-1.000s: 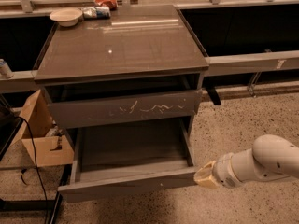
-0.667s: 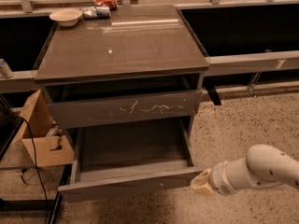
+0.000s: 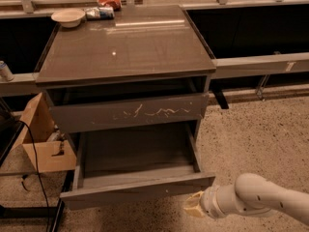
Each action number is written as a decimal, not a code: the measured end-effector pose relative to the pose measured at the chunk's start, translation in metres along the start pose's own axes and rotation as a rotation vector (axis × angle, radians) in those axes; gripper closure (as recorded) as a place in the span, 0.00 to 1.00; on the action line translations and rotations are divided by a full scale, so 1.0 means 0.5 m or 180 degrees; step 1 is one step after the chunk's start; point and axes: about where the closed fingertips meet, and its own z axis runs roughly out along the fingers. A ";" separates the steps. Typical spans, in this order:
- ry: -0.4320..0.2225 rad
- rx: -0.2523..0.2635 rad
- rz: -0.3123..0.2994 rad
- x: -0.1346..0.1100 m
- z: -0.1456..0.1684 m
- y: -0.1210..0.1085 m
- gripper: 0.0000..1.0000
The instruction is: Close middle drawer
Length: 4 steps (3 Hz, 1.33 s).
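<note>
The middle drawer (image 3: 139, 191) is a wide, shallow grey-brown drawer with a plain front. It stands pulled far out of the grey cabinet (image 3: 125, 47), and its inside looks empty. Above it is a shut drawer front with white scratch marks (image 3: 130, 112). My gripper (image 3: 193, 206), pale-tipped on a white arm, is low at the right. It sits just below and in front of the open drawer's front right corner, very near the front. I cannot tell whether it touches.
A white bowl (image 3: 67, 17), a crumpled packet (image 3: 100, 12) and a red item (image 3: 110, 1) sit at the back of the cabinet top. An open cardboard box (image 3: 43, 139) and a black cable (image 3: 36, 163) lie left of the cabinet. Speckled floor is on the right.
My gripper and arm have moved down and left, to below the front right corner of the open drawer. The drawer has not visibly moved.
</note>
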 end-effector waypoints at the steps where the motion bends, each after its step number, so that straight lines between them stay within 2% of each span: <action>1: -0.0040 0.0258 0.0081 0.012 0.063 0.016 1.00; 2: 0.0160 0.0465 -0.0084 0.027 0.090 0.037 1.00; 3: 0.0118 0.0636 -0.0124 0.018 0.098 0.019 1.00; 4: 0.0091 0.0619 -0.0107 0.022 0.101 0.022 1.00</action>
